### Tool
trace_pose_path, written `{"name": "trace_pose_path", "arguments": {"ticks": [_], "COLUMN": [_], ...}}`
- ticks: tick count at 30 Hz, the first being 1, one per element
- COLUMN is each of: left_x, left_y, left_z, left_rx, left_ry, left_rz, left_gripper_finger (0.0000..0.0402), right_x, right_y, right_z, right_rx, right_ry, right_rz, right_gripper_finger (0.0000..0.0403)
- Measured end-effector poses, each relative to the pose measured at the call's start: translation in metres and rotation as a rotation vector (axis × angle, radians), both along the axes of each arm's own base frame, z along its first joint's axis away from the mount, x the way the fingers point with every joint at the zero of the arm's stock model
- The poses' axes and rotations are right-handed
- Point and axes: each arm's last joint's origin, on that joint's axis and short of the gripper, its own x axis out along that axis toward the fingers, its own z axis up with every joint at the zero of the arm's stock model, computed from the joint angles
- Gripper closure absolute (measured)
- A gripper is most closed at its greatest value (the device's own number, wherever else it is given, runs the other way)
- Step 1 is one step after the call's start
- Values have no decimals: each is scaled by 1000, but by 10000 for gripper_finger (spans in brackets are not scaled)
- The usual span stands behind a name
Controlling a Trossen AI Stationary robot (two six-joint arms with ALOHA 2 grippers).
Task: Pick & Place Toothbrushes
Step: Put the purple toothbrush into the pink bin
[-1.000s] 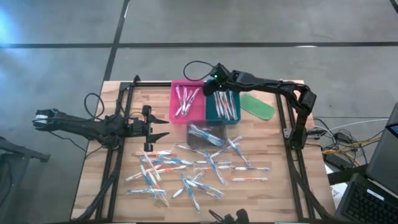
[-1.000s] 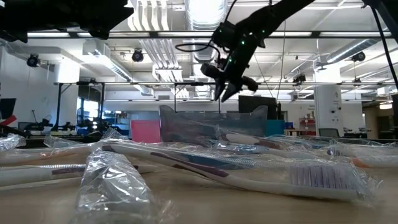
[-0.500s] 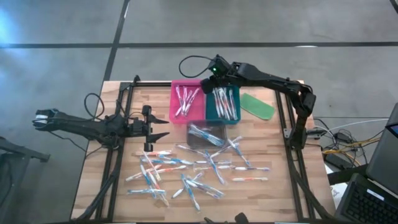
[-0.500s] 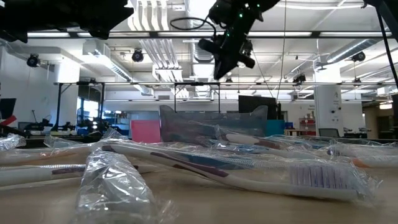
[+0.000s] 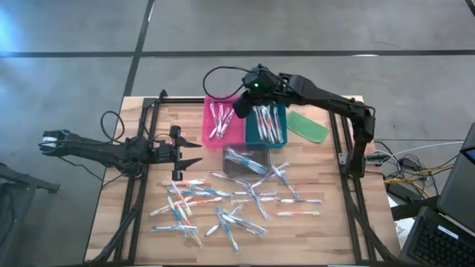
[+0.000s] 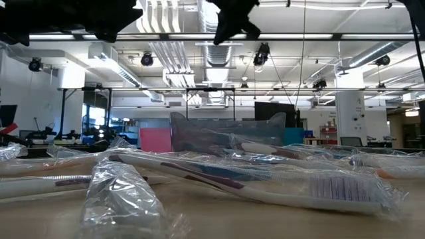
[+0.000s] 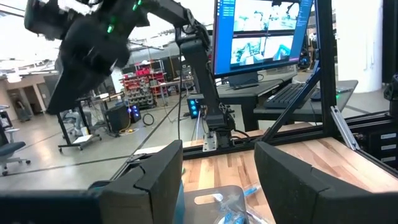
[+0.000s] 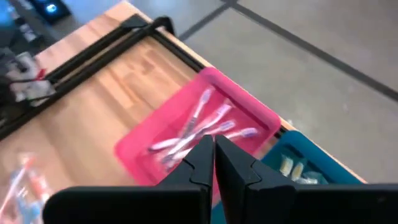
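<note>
1. The right gripper (image 5: 243, 106) is hanging up in the air over the far part of the table (image 5: 148, 222), above where the pink tray (image 5: 210, 137) and the teal tray (image 5: 252, 137) meet. Its two fingers (image 8: 202, 163) are pressing flat together, and nothing is showing between them. So it is carrying no brush right now.

2. The pink tray is holding a few toothbrushes (image 8: 205, 127) lying side by side. The teal tray, just to its right, is holding a bunch more. I think the trays are sitting together at the far side so brushes can be sorted into them.

3. A clear tray (image 5: 245, 161) is sitting just nearer than the two bright ones, with some wrapped brushes in it.

4. Many loose toothbrushes (image 5: 223, 204) are lying all over the near half of the table, crossing each other. Each one is in a crinkly clear wrapper. They are waiting to be picked up, so I judge a lot of the job is left.

5. A flat green piece (image 5: 306, 126) is lying to the right of the teal tray. It is not a brush.

6. The left gripper (image 5: 194, 152) is waiting on the left side of the table, pointing right toward the clear tray. Its fingers (image 7: 155, 183) are standing wide apart and holding nothing, ready for a grab.
</note>
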Motion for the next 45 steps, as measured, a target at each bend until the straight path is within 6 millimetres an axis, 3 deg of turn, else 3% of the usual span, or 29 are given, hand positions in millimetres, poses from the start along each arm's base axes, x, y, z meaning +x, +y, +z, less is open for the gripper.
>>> {"name": "trace_pose_path", "arguments": {"ticks": [7, 14, 28, 40, 45], "left_x": [0, 0, 1, 3, 6], "left_y": [0, 0, 0, 0, 2], "left_z": [-1, -2, -10, -12, -12], "left_rx": [0, 1, -49, -49, -53], "left_ry": [6, 20, 106, 137, 178], "left_rz": [0, 0, -8, 2, 82], "left_gripper_finger": [196, 196, 196, 206, 221], "right_x": [-3, -11, -49, -105, -109], "right_y": [33, 66, 137, 216, 238], "right_z": [28, 41, 28, 60, 56], "right_rx": [-30, -49, -210, -241, -290], "right_ry": [-12, 36, 392, 239, 181], "right_rz": [90, 181, 92, 313, 339], "right_gripper_finger": [393, 389, 394, 394, 394]}}
